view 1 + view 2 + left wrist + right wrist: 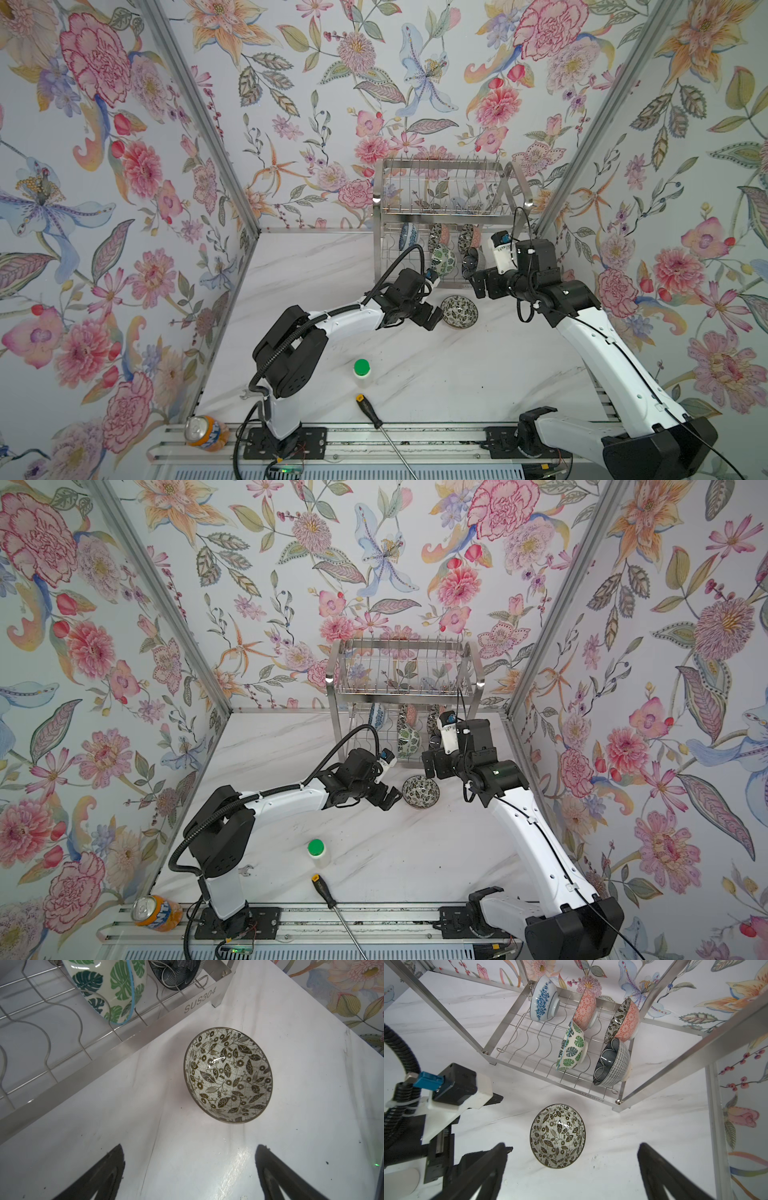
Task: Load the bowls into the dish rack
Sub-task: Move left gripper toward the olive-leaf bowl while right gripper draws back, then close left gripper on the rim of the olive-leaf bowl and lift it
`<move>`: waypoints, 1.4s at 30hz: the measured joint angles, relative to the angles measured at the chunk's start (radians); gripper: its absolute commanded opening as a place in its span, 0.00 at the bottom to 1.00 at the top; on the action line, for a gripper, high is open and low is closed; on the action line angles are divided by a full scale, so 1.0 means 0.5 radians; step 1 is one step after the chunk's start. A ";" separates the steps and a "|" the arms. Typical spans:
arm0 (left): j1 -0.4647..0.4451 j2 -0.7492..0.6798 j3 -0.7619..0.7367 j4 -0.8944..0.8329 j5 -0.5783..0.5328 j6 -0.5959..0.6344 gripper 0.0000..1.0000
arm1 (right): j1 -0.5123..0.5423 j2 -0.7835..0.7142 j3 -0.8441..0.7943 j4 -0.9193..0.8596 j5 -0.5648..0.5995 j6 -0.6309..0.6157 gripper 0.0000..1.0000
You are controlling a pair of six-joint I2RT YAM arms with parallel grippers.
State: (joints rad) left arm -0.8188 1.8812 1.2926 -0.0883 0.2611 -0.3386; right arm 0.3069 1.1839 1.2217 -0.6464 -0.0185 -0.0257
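My left pincer (190, 1146) is spread wide and holds nothing, low over the desk (478, 374), just beside the black-and-white floral bowl (459, 311). That bowl sits upright on the desk, just in front of the dish rack (377, 195). My right pincer (572, 1144), also spread and holding nothing, hangs near the bowl's other side. 5 bowls stand on edge on the rack's wavy lower shelf: blue floral bowl (543, 1001), pink bowl (584, 1009), pink-backed leaf bowl (625, 1020), green leaf bowl (571, 1047), navy bowl (611, 1064).
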 measured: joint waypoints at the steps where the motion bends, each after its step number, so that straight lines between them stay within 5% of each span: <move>1: -0.001 0.041 0.039 0.002 0.013 -0.020 0.99 | 0.000 0.000 -0.011 0.000 0.000 0.000 0.99; 17: -0.020 0.497 0.420 0.014 0.150 -0.246 0.97 | 0.000 -0.053 -0.092 0.043 -0.001 -0.015 0.99; 29: -0.024 0.687 0.705 -0.018 0.143 -0.283 0.61 | 0.000 -0.053 -0.139 0.079 -0.001 -0.022 0.99; 42: -0.024 0.775 0.799 -0.204 0.026 -0.185 0.41 | 0.000 -0.061 -0.157 0.092 0.000 -0.023 1.00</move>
State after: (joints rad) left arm -0.8307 2.2688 1.6920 -0.1905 0.2741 -0.4313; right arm 0.3069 1.1534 1.1431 -0.6006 -0.0185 -0.0372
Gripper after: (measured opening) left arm 0.429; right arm 0.993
